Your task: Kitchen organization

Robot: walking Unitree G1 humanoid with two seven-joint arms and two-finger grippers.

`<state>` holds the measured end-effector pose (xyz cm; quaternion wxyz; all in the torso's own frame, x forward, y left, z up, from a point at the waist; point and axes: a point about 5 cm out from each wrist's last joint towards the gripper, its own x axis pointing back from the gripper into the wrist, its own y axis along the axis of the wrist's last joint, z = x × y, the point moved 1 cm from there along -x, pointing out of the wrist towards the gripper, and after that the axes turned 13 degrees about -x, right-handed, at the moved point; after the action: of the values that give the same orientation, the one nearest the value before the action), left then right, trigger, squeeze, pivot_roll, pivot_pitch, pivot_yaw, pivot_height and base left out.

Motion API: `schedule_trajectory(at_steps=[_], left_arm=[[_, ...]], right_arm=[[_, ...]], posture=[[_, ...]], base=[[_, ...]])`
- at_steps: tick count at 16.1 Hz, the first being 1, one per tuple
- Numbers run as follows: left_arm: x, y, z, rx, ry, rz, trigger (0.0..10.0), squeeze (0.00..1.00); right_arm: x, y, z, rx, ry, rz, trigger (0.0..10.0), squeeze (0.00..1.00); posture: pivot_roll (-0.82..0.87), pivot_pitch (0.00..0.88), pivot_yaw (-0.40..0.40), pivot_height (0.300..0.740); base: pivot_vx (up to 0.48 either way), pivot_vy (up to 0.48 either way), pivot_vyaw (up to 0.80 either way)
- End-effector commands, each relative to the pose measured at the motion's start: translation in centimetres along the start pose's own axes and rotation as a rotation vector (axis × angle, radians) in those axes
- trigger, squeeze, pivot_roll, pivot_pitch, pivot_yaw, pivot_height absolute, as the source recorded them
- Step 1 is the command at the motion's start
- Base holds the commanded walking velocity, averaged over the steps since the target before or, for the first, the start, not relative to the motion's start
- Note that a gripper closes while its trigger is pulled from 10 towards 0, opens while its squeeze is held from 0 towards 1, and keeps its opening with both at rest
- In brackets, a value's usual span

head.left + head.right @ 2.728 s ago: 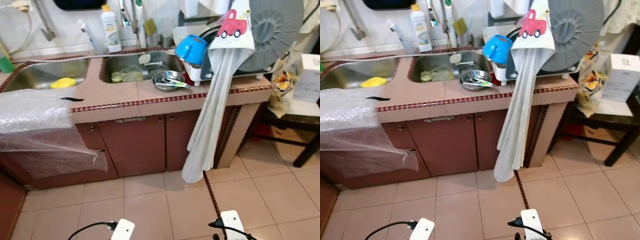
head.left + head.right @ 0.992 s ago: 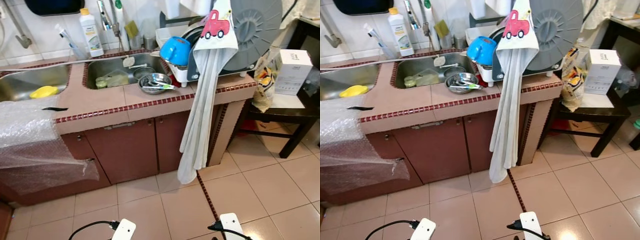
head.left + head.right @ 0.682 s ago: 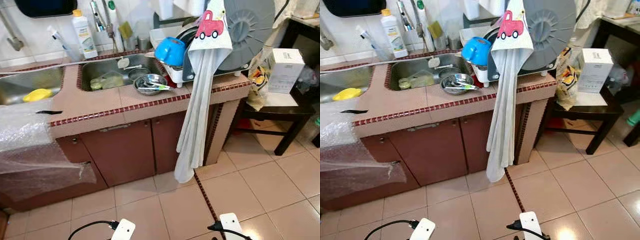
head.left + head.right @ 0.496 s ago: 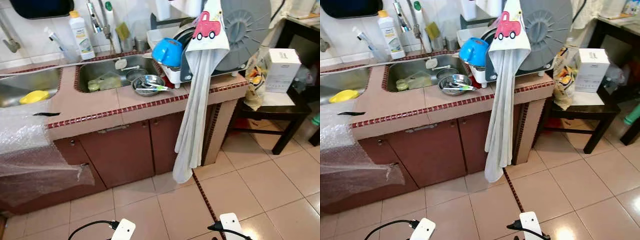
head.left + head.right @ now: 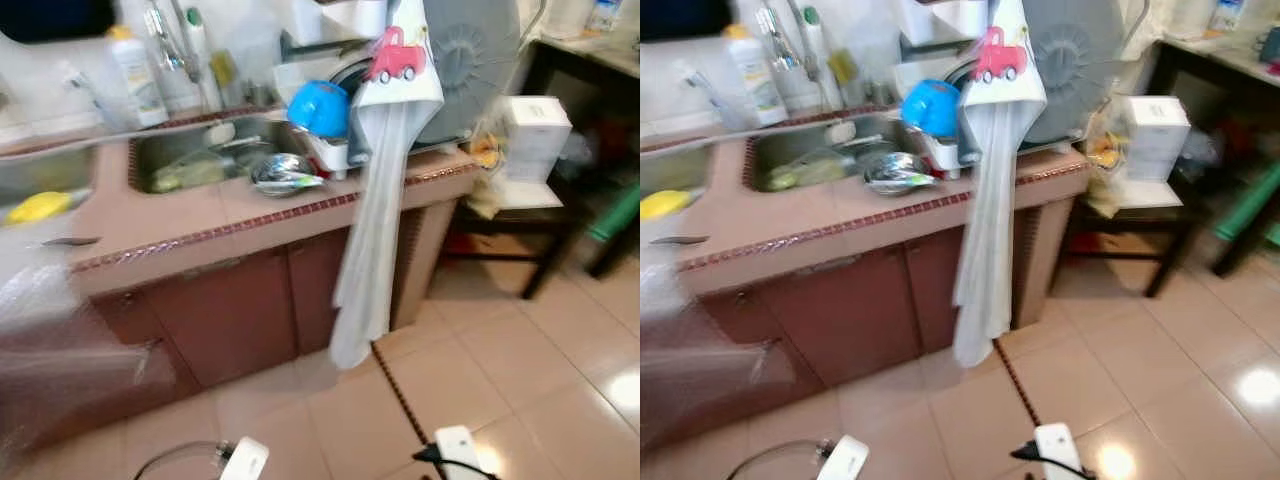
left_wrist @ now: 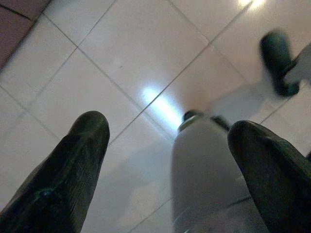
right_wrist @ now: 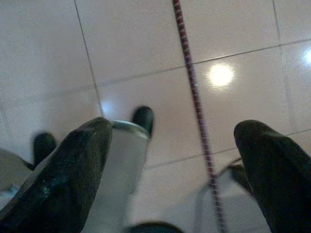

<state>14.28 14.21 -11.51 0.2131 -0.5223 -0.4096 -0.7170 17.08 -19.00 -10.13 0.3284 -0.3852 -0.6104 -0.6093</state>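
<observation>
Steel bowl [image 5: 283, 172] sits on the tabletop [image 5: 190, 215] beside the sink, ahead and slightly left of the robot. Left hand [image 6: 167, 160] and right hand [image 7: 170, 165] hang wide open over floor tiles, empty; left judged slightly nearer

Pinkish tiled tabletop [image 5: 190, 215] edged in dark red mosaic. Reddish-brown cabinet doors [image 5: 230, 315]. Blue bowl [image 5: 318, 108]. White towel [image 5: 380, 200] with red truck print. Grey round lid [image 5: 470, 55]. Yellow sponge [image 5: 35, 207]. Beige floor tiles [image 5: 500, 370]. White box [image 5: 535, 138].
</observation>
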Motion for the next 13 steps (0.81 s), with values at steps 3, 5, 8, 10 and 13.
schedule_trajectory(at_steps=[3, 5, 8, 10, 13], left_arm=[[-0.03, 0.81, 0.57, -0.018, 0.010, -0.020, 10.0, 0.00], [-0.02, 0.79, 0.59, -0.024, 0.008, -0.019, 10.0, 0.00], [-0.02, 0.73, 0.60, -0.026, 0.006, -0.017, 10.0, 0.00], [-0.01, 0.69, 0.62, -0.031, 0.004, -0.018, 10.0, 0.00], [0.01, 0.67, 0.65, -0.036, -0.002, -0.023, 10.0, 0.00]], right_arm=[[0.08, -0.65, -0.28, -0.006, -0.009, 0.020, 10.0, 0.00], [0.10, -0.78, -0.28, -0.006, -0.009, 0.022, 10.0, 0.00], [0.12, -0.90, -0.36, -0.006, -0.011, 0.025, 10.0, 0.00], [0.12, -0.94, -0.37, -0.008, -0.009, 0.025, 10.0, 0.00], [0.13, -0.95, -0.28, -0.009, -0.005, 0.023, 10.0, 0.00]], posture=[[0.00, 0.000, 0.106, 0.740], [0.00, 0.000, 0.107, 0.740], [0.00, 0.000, 0.107, 0.740], [0.00, 0.000, 0.109, 0.740], [0.00, 0.000, 0.106, 0.740]], base=[[0.000, 0.000, -0.73], [0.000, 0.000, -0.73], [0.000, 0.000, -0.73], [0.000, 0.000, -0.73], [0.000, 0.000, -0.17]])
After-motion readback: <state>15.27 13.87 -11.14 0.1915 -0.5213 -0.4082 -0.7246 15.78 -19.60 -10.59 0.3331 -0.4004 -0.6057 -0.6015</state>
